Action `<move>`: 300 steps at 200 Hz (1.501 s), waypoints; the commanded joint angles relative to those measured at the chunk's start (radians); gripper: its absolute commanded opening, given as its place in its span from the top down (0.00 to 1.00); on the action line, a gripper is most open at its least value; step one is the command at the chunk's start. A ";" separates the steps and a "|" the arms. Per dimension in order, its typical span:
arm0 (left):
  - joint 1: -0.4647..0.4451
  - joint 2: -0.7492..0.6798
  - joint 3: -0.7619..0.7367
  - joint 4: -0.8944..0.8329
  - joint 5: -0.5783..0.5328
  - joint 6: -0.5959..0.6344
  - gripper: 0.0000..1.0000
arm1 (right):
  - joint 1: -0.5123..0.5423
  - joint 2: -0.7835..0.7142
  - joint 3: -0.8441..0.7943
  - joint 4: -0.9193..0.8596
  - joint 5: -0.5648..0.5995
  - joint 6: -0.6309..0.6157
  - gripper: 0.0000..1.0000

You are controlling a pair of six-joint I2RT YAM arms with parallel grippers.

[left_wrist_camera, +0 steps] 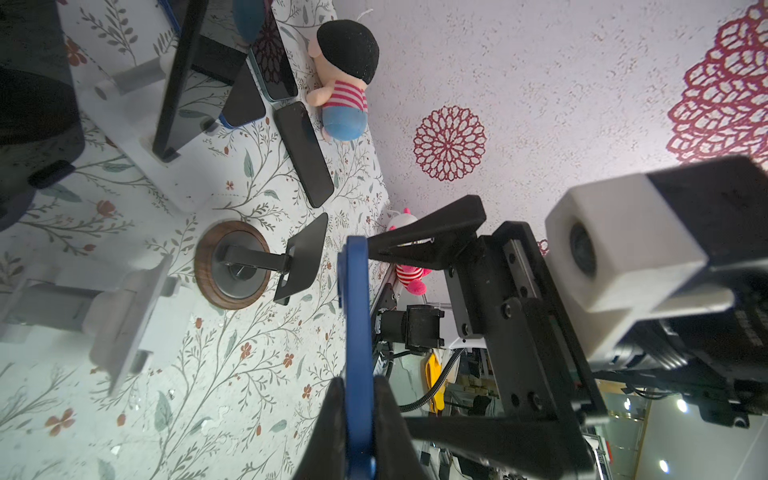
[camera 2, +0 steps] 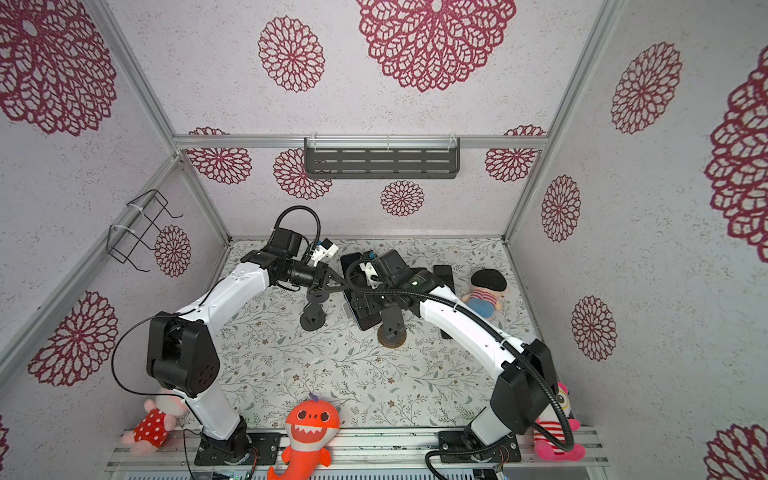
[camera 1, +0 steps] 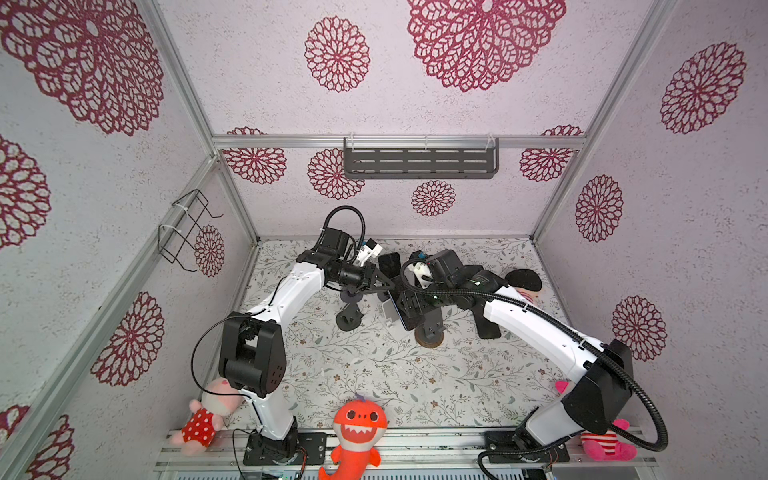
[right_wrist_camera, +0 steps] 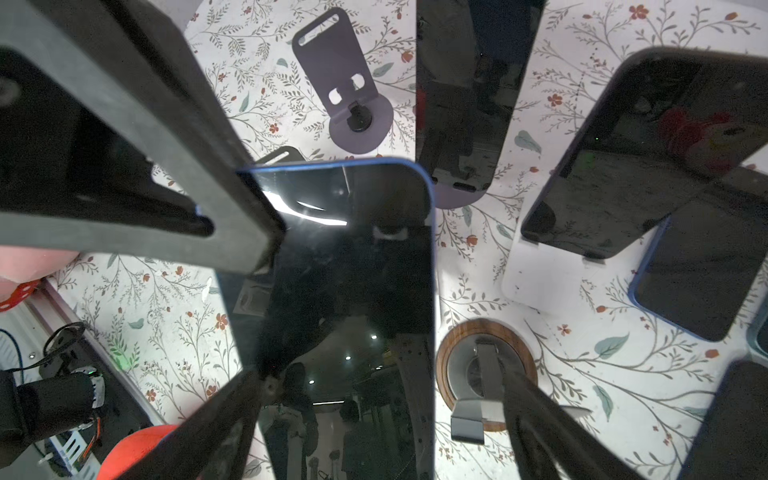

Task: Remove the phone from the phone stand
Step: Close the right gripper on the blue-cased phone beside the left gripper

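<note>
As the left gripper [left_wrist_camera: 358, 399] pinches the phone [right_wrist_camera: 353, 257] mid-frame, seemingly clear of the phone stand [right_wrist_camera: 446, 353], with the right gripper [right_wrist_camera: 378, 374] spread around it, handing it over to the right gripper likely follows.

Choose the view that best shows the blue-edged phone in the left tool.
Right wrist: the blue-edged phone turns its screen to it. Left wrist shows only its edge; in both top views arms mostly hide it.
</note>
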 commanded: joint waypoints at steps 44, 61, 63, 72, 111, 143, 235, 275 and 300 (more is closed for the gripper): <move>0.008 -0.037 -0.008 0.060 0.040 -0.022 1.00 | 0.041 0.002 0.021 0.024 0.025 -0.001 0.14; 0.012 -0.032 -0.015 0.077 0.042 -0.035 1.00 | 0.054 0.013 0.025 0.021 0.051 0.001 0.16; 0.013 -0.032 -0.015 0.079 0.042 -0.038 1.00 | 0.054 0.015 0.026 0.021 0.054 0.001 0.16; 0.013 -0.030 -0.018 0.085 0.047 -0.045 1.00 | 0.059 0.022 0.024 0.019 0.059 0.001 0.17; 0.013 -0.040 -0.023 0.094 0.046 -0.046 1.00 | 0.068 0.046 0.022 0.039 0.073 0.003 0.17; 0.013 -0.036 -0.023 0.094 0.047 -0.045 1.00 | 0.070 0.053 0.017 0.066 0.071 0.003 0.19; 0.014 -0.039 -0.026 0.102 0.046 -0.047 1.00 | 0.071 0.012 -0.035 0.130 0.089 0.022 0.35; 0.014 -0.039 -0.028 0.105 0.046 -0.051 0.85 | 0.069 0.005 -0.043 0.154 0.095 0.022 0.38; 0.016 -0.038 -0.028 0.106 0.043 -0.054 0.77 | 0.070 0.005 -0.046 0.163 0.098 0.022 0.41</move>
